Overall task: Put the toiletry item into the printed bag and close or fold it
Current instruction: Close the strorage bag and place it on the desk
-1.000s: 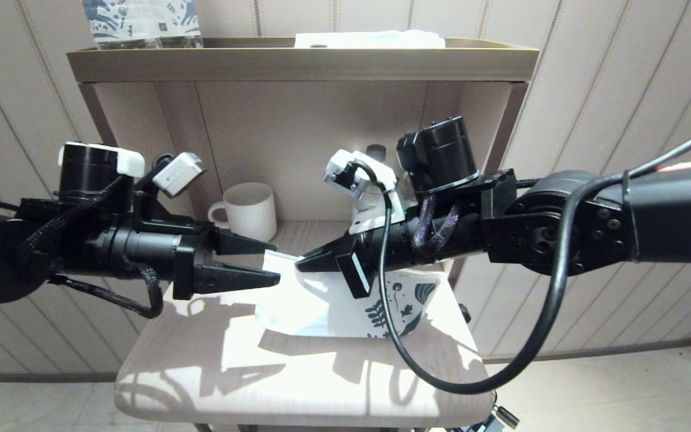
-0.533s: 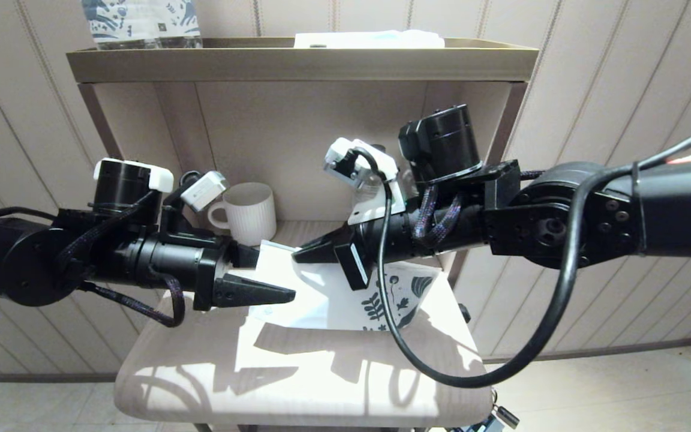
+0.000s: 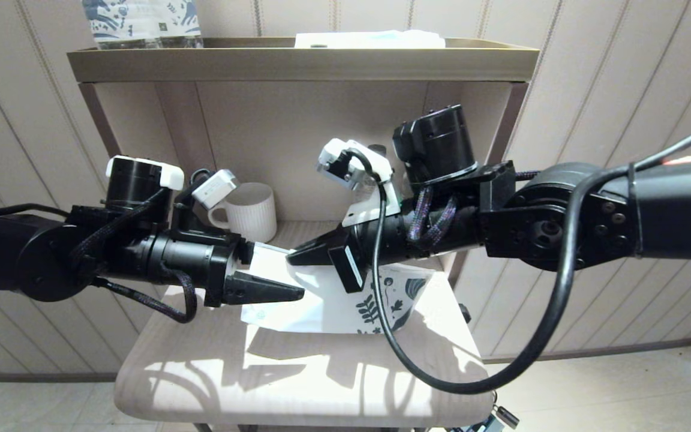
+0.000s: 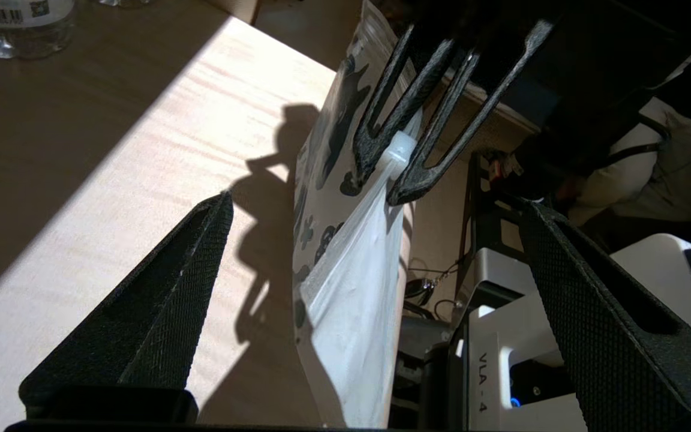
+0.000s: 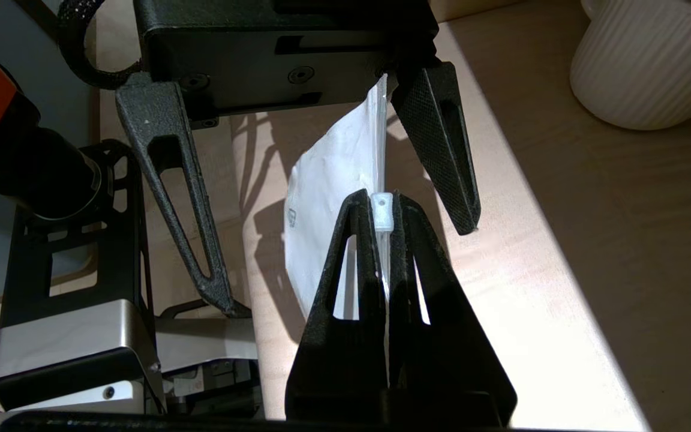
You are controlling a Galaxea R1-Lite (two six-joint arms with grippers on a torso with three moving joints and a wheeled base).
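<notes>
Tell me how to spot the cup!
Find the beige shelf unit against the panelled wall. On its lower wooden shelf, at the back, behind the open left gripper, stands the cup. It is the only white ribbed thing with a handle there.

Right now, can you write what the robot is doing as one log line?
right gripper: shut on printed bag zip tab, bag lifted | left gripper: open around bag's end | toothbrush: not visible

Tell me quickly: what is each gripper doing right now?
Left gripper: open, its fingers either side of the printed bag edge, not gripping.
Right gripper: shut on the printed bag's white zip slider.
</notes>
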